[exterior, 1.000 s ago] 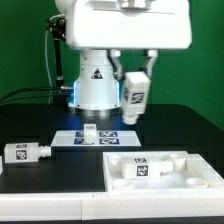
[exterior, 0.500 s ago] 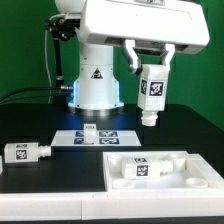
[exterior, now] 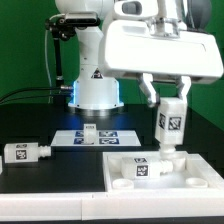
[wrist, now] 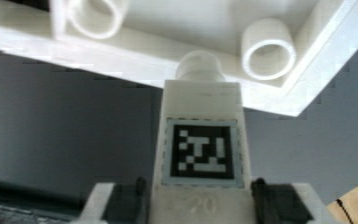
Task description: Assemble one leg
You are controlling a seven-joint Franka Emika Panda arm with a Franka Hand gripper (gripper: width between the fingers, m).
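Observation:
My gripper (exterior: 169,100) is shut on a white leg (exterior: 171,126) with a black-and-white tag, held upright above the right rear part of the wide white rimmed panel (exterior: 160,172). In the wrist view the leg (wrist: 202,140) stands between my fingers (wrist: 119,200), its tip pointing at the panel's edge (wrist: 158,62) between two round sockets (wrist: 272,60). A second leg (exterior: 27,153) lies on the black table at the exterior view's left. A third white leg lies on the marker board (exterior: 95,137).
The robot base (exterior: 92,90) stands behind the marker board. Cables (exterior: 50,60) hang at the back left. A green wall closes the back.
My gripper has carried the leg toward the exterior view's right and down, from beside the robot base to just over the panel's right rear corner.

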